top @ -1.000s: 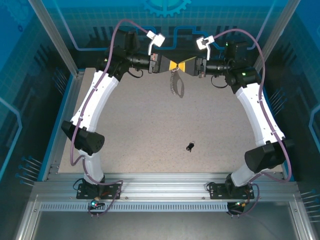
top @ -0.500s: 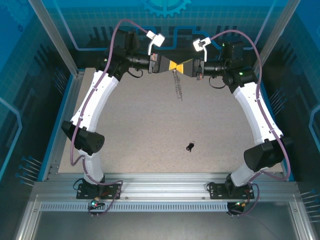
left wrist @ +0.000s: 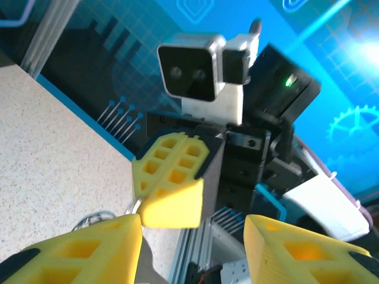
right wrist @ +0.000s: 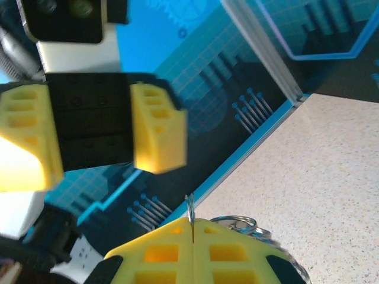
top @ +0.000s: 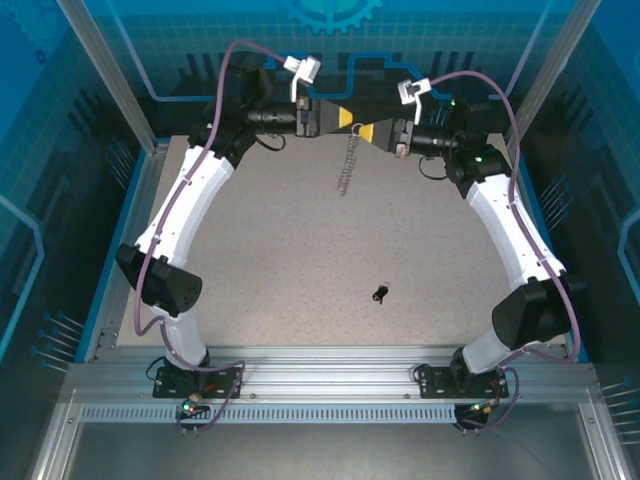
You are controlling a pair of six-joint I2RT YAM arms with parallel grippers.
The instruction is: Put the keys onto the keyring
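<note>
The keys (top: 380, 292) are a tiny dark cluster lying on the speckled table (top: 270, 250), near the front centre and far from both grippers. At the back, my right gripper (top: 363, 131) is shut on the keyring (top: 346, 165), whose string of silvery rings hangs down at a slant. In the right wrist view a thin metal edge (right wrist: 190, 207) sticks out between the shut fingers (right wrist: 231, 251), with rings (right wrist: 238, 223) beside them. My left gripper (top: 344, 117) faces it tip to tip, open, with nothing between its fingers (left wrist: 83, 251). The right gripper's shut tip (left wrist: 172, 198) sits just beyond it.
A blue rim (top: 133, 210) and aluminium frame posts (top: 105, 70) bound the table. The back wall (top: 330, 40) stands close behind both grippers. The arm bases (top: 195, 375) sit at the near edge.
My left gripper has opened and let go of the keyring, pulling back a little to the upper left. The right gripper has closed on it, and the ring chain has swung left.
</note>
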